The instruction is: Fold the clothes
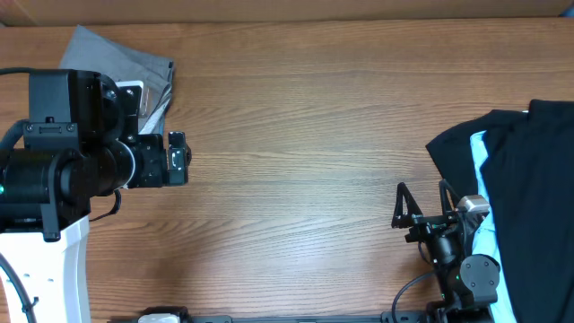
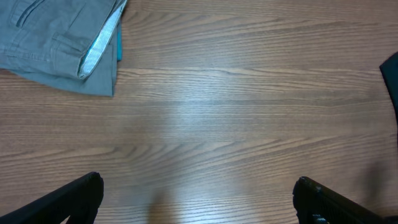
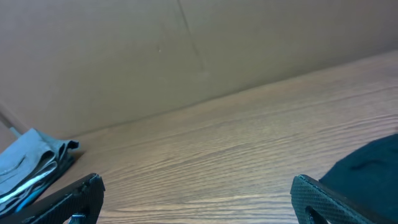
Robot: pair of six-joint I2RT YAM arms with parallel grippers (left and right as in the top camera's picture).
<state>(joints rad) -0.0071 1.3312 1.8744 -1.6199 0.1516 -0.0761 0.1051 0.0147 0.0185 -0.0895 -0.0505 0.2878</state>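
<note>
Folded grey shorts (image 1: 117,61) lie at the table's far left, partly hidden under my left arm; in the left wrist view they (image 2: 56,37) show a pale striped lining and a blue edge, and they also show in the right wrist view (image 3: 28,165). A pile of black garments (image 1: 529,188) with a light-blue piece (image 1: 480,157) lies at the right edge; it also shows in the right wrist view (image 3: 367,168). My left gripper (image 1: 184,157) is open and empty, right of the grey shorts. My right gripper (image 1: 421,202) is open and empty, just left of the black pile.
The wooden table (image 1: 305,135) spreads between the two piles. A brown cardboard wall (image 3: 155,50) stands behind the table's far edge. The left arm's base (image 1: 45,269) stands at the front left.
</note>
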